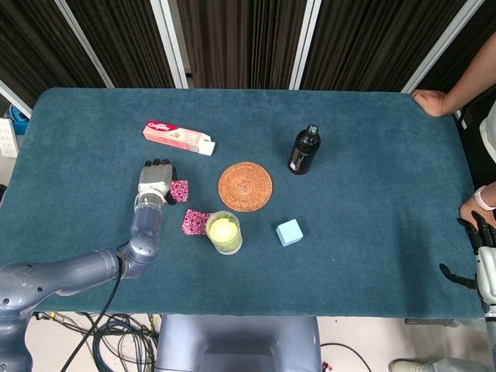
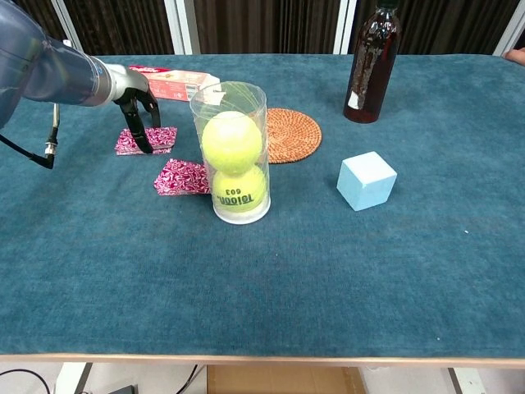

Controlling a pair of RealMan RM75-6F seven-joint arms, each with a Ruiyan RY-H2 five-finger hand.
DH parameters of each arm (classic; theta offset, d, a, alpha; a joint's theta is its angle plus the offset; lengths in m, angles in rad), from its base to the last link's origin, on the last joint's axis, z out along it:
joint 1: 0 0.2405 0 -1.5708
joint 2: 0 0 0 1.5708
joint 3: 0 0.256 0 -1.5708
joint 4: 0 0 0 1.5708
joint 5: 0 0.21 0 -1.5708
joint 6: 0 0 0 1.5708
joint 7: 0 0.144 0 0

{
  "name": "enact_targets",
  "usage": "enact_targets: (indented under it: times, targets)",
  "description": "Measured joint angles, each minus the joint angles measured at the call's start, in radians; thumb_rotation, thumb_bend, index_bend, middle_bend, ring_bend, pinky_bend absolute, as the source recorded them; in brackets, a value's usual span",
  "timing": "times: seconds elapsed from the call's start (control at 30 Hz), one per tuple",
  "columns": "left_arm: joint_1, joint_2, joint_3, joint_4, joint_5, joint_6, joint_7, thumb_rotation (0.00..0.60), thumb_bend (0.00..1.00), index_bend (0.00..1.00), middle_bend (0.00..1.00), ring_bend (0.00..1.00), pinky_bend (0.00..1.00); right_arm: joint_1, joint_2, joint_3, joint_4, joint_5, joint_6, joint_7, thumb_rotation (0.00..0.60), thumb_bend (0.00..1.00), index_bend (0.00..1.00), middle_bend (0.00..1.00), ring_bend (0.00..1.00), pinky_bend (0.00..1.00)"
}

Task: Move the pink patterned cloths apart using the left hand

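Two folded pink patterned cloths lie on the blue table. The farther cloth [image 1: 180,191] [image 2: 156,139] sits under my left hand [image 1: 154,180] [image 2: 135,103], whose fingertips [image 2: 144,146] press down on it. The nearer cloth [image 1: 194,222] [image 2: 183,177] lies apart from the first, right beside the clear tube of tennis balls [image 1: 223,232] [image 2: 234,152]. My right hand [image 1: 482,260] hangs off the table's right edge, fingers spread and holding nothing.
A toothpaste box [image 1: 178,137] lies behind my left hand. A woven coaster [image 1: 245,186], a dark bottle [image 1: 304,150] and a light blue cube [image 1: 289,232] stand to the right of the cloths. A person's hand [image 1: 431,101] rests on the far right corner.
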Motion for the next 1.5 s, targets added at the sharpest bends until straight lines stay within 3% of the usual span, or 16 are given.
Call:
enact_targets:
  times: [1.5]
  targets:
    - [-0.022, 0.048, -0.038, -0.058, -0.017, 0.046, 0.052, 0.6, 0.28, 0.52, 0.18, 0.0, 0.0, -0.002, 0.005, -0.002, -0.004, 0.003, -0.004, 0.005, 0.6, 0.18, 0.13, 0.01, 0.08, 0.19]
